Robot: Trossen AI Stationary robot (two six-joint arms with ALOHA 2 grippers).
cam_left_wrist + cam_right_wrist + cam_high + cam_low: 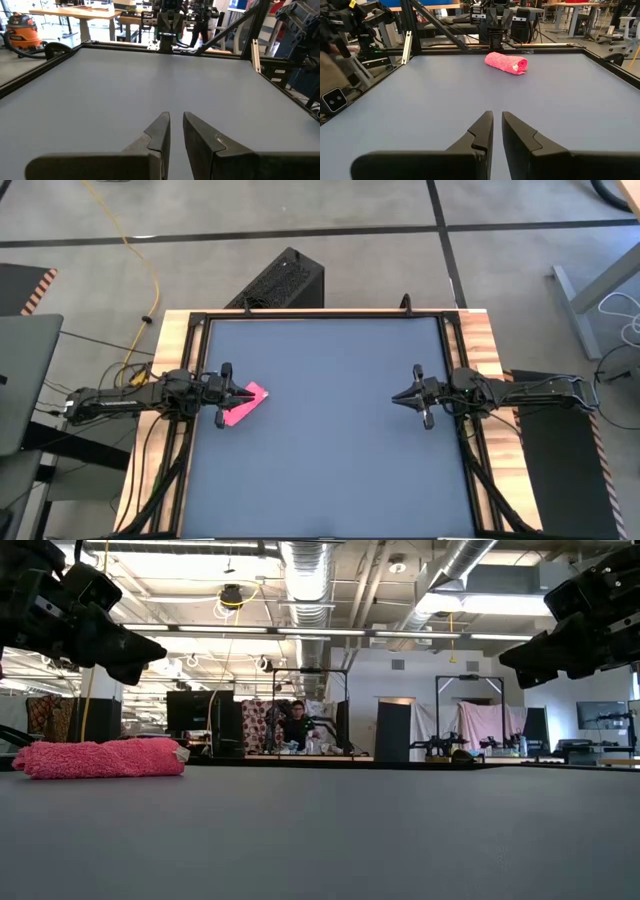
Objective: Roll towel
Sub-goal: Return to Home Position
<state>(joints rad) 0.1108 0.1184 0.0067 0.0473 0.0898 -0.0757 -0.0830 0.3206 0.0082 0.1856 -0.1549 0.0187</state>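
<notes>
Lying rolled, the towel sits just beside the left gripper in the high view, well apart from the right gripper. Low view: towel below the left jaws. Wrist views: both jaws narrow, empty.

In the high view the towel lies on the table at the frame's middle left, near the table's left edge, beneath the raised left gripper. The right gripper hangs at middle right, well apart, facing it across the table's middle.
</notes>
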